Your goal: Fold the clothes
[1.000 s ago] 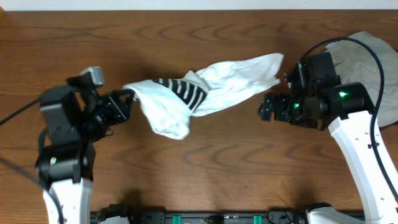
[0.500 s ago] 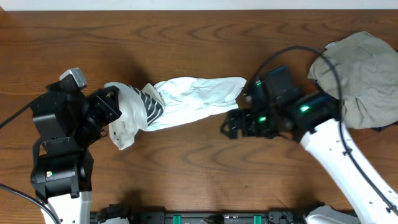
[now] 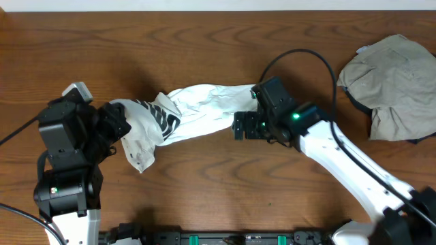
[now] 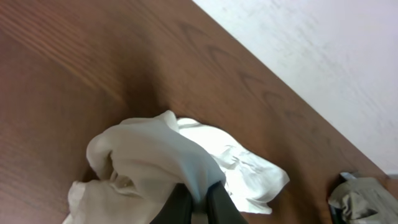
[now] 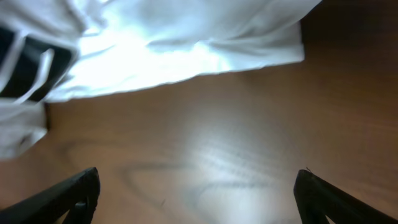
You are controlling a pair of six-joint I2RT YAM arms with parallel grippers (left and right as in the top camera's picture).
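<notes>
A white garment with a black striped print (image 3: 194, 112) lies stretched across the middle of the wooden table. My left gripper (image 3: 117, 126) is shut on its left end; in the left wrist view the fingers (image 4: 198, 202) pinch a fold of the white cloth (image 4: 155, 162). My right gripper (image 3: 240, 126) is open and empty, just below the garment's right end. In the right wrist view its fingertips (image 5: 196, 186) spread wide over bare wood, with the white garment (image 5: 180, 43) above them.
A crumpled grey-beige garment (image 3: 392, 85) lies at the far right of the table, with a dark edge under it. It also shows small in the left wrist view (image 4: 364, 199). Bare wood (image 3: 225, 184) lies in front of the white garment.
The right arm has swung left from beside the grey garment to the white garment's right end. The left gripper has pulled the white garment leftward; it is now less wide and lower.
</notes>
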